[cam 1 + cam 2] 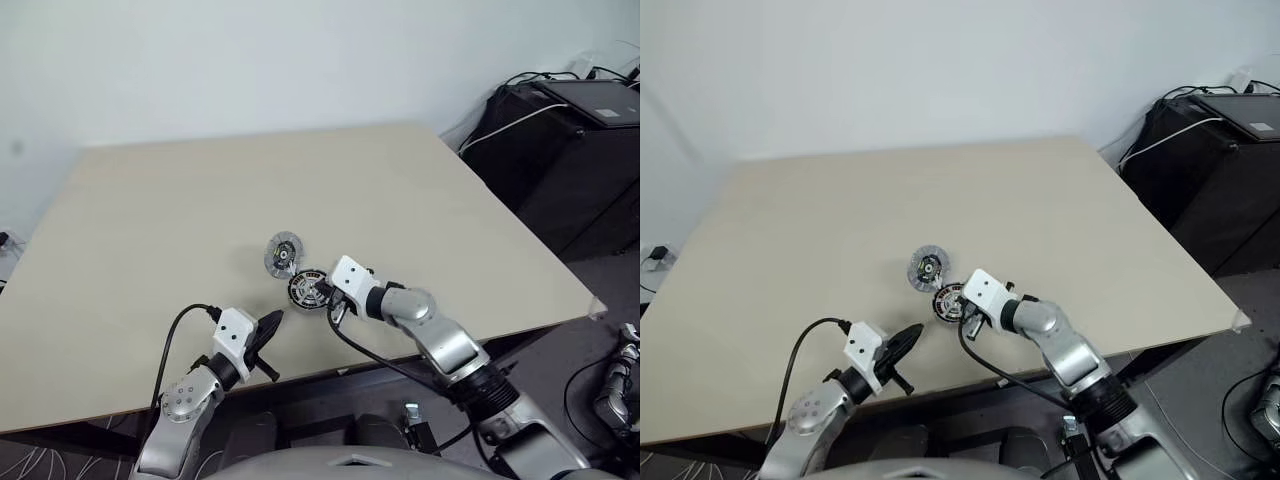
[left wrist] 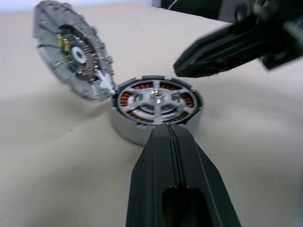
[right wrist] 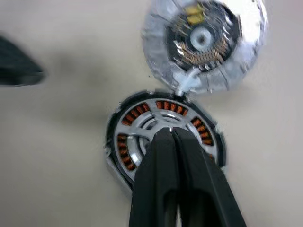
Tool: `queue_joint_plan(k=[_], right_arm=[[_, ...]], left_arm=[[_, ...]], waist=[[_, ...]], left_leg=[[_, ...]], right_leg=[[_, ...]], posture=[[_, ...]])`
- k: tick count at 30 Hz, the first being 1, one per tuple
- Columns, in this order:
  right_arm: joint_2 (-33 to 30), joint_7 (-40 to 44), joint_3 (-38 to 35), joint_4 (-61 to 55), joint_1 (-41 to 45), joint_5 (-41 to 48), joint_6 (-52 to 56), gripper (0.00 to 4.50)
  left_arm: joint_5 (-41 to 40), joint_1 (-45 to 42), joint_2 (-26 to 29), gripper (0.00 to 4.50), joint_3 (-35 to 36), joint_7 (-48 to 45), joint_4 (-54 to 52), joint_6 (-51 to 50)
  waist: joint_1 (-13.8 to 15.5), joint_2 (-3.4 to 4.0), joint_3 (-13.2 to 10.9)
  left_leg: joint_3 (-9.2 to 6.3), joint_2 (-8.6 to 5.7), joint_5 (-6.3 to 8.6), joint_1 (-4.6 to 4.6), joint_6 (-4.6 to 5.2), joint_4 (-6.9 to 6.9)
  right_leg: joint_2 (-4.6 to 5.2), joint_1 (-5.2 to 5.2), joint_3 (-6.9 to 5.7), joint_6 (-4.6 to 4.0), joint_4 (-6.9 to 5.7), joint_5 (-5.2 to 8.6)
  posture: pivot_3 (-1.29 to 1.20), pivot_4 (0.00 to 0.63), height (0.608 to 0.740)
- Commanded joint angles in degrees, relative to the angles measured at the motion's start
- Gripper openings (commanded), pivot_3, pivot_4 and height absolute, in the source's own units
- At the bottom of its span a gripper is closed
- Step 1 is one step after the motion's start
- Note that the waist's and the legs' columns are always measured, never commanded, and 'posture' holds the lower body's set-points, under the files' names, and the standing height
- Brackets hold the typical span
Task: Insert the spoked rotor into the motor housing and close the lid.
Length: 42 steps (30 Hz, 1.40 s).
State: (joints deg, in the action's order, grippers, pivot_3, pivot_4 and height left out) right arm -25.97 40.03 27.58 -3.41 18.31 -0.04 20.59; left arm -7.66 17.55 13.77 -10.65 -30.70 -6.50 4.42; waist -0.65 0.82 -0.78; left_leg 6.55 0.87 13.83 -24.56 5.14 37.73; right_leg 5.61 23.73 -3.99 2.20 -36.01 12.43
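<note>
- Sat on the beige table (image 1: 150, 210), near the front edge: the motor housing (image 2: 156, 106), coppery windings visible between the silver spokes of the spoked rotor (image 3: 154, 125), which lay already seated inside, flush with the housing rim.
- Lay just beside the housing, on its far side and edge to edge with it: the lid (image 1: 283, 253), dark hub and inner parts facing up, off the housing.
- Looked, in the left wrist view, tilted against the housing rim with a small white tab (image 2: 106, 82) at the meeting point; whether truly resting on it or merely touching, could not tell.
- Hovered just short of the housing's near-left side: the left end effector (image 1: 268, 330), both black fingers pressed tightly together, nothing held.
- Hung right over the rotor's hub, pointing down and to the left: the right end effector (image 3: 171, 135), fingertips almost meeting with only a thin slit between them, nothing gripped.
- Could not tell whether those tips touched the rotor or stayed just above.
- Stood well apart past the table's right side: a black cabinet (image 1: 570, 150) with cables (image 1: 520, 78) on top.
</note>
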Motion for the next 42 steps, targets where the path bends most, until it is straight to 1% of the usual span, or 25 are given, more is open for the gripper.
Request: queue_joint_plan(k=[1,5,15,24,32,35,37,40,41,42], right_arm=[[-1.82,4.76,1.42,-2.09,3.42,-2.11,-0.60,1.33],[-3.50,8.35,3.60,0.49,6.40,-5.55,-2.57,2.63],[-4.58,17.22,8.36,7.86,11.84,-12.09,-8.59,2.63],[-3.38,19.93,9.38,12.83,12.90,-15.22,-12.11,2.63],[-2.71,19.75,9.43,16.90,14.29,-18.29,-15.55,2.63],[-2.41,19.46,9.07,17.52,14.38,-18.84,-16.33,2.00],[-2.28,19.13,8.84,17.67,14.35,-19.09,-16.68,1.32],[-2.09,18.40,8.33,17.83,14.26,-19.40,-17.06,0.47],[-2.05,18.30,8.13,17.84,14.20,-19.42,-17.13,0.25],[-2.04,18.24,7.95,17.80,14.13,-19.45,-17.17,0.15]], left_arm=[[-0.60,-0.91,-0.19,0.00,-0.22,-0.51,-0.20,1.15],[-0.52,-1.02,-0.35,0.00,-0.18,-0.43,0.19,1.26],[-0.52,-0.09,-0.97,0.00,-0.07,0.63,0.24,1.68],[-0.66,0.52,-1.54,0.00,0.11,1.32,0.06,1.97],[-0.55,0.46,-1.96,0.00,-0.09,1.79,0.30,2.18],[-0.60,0.37,-2.05,0.00,-0.13,1.91,0.40,2.24],[-0.63,0.35,-2.13,0.00,-0.11,1.94,0.43,2.27],[-0.61,0.15,-2.28,0.00,-0.04,1.96,0.55,2.21],[-0.63,0.07,-2.31,0.00,-0.03,1.95,0.60,2.19],[-0.62,0.01,-2.33,0.00,-0.02,1.95,0.65,2.17]], waist=[[0.05,-0.01,0.00],[0.11,-0.04,-0.01],[0.08,-0.06,-0.03],[0.09,-0.06,-0.02],[0.06,-0.06,-0.02],[0.05,-0.05,-0.01],[0.06,-0.05,-0.01],[0.07,-0.09,0.02],[0.07,-0.07,0.00],[0.11,-0.06,0.00]], left_leg=[[-0.01,0.01,0.00,0.00,0.00,0.00],[-0.01,0.00,0.01,-0.05,0.03,0.07],[0.00,-0.01,0.04,-0.07,0.07,0.21],[-0.01,-0.01,0.04,-0.07,0.06,0.21],[0.00,-0.01,0.03,-0.06,0.05,0.22],[0.00,-0.01,0.03,-0.05,0.05,0.22],[0.00,-0.01,0.03,-0.05,0.04,0.23],[0.00,0.00,0.02,-0.05,0.04,0.22],[0.00,0.01,0.02,-0.05,0.03,0.23],[0.00,0.00,0.01,-0.06,0.02,0.23]], right_leg=[[-0.01,0.00,-0.01,0.00,0.00,0.00],[0.00,-0.01,-0.02,-0.01,0.00,0.00],[0.01,-0.04,-0.02,0.01,-0.01,-0.05],[0.02,-0.04,-0.02,-0.02,-0.02,-0.06],[0.02,-0.04,-0.01,-0.06,-0.03,-0.10],[0.01,-0.04,-0.01,-0.06,-0.04,-0.10],[0.02,-0.04,-0.01,-0.06,-0.05,-0.10],[0.01,-0.04,-0.01,-0.06,-0.05,-0.10],[0.00,-0.04,-0.02,-0.06,-0.06,-0.10],[0.01,-0.03,-0.02,-0.07,-0.06,-0.11]], posture=[[0.00,0.000,0.740],[0.00,0.000,0.740],[0.00,0.000,0.740],[0.00,0.000,0.740],[0.00,0.000,0.740],[0.00,0.000,0.740],[0.00,0.000,0.740],[0.00,0.000,0.740],[0.00,0.000,0.740],[0.00,0.000,0.740]])
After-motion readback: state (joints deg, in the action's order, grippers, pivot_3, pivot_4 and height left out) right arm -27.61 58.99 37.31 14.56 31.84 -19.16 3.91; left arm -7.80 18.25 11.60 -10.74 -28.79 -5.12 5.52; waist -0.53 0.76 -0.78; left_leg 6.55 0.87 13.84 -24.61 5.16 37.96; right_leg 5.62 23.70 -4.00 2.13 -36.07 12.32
